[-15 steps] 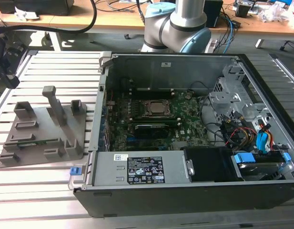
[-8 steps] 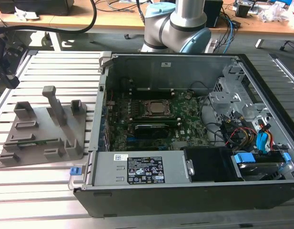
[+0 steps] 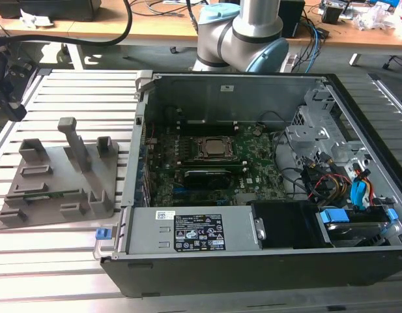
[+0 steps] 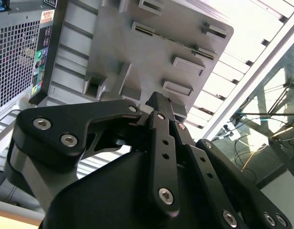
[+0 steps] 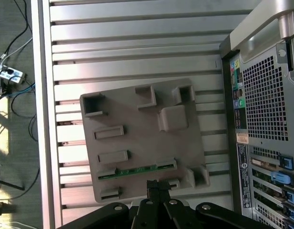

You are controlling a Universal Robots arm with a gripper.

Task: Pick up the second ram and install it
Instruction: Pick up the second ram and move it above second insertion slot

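Slatted metal tabletop (image 5: 137, 47) carries the grey holder tray (image 5: 147, 138) beside the open computer case (image 3: 220, 91). Neither step appears done: the second ram (image 5: 137, 170) lies in a slot of the tray, neither lifted nor installed. In the first wrist view the gripper (image 5: 158, 185) hangs over the tray's edge near the ram, its fingertips pressed together and empty.

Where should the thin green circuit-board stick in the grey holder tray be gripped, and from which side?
Take the long, narrow green ram stick by its exposed top edge near mid-length, pinching across its thin faces, coming straight down. It appears to stand on edge in a slot of the grey plastic holder tray, whose raised ends would block a sideways approach.
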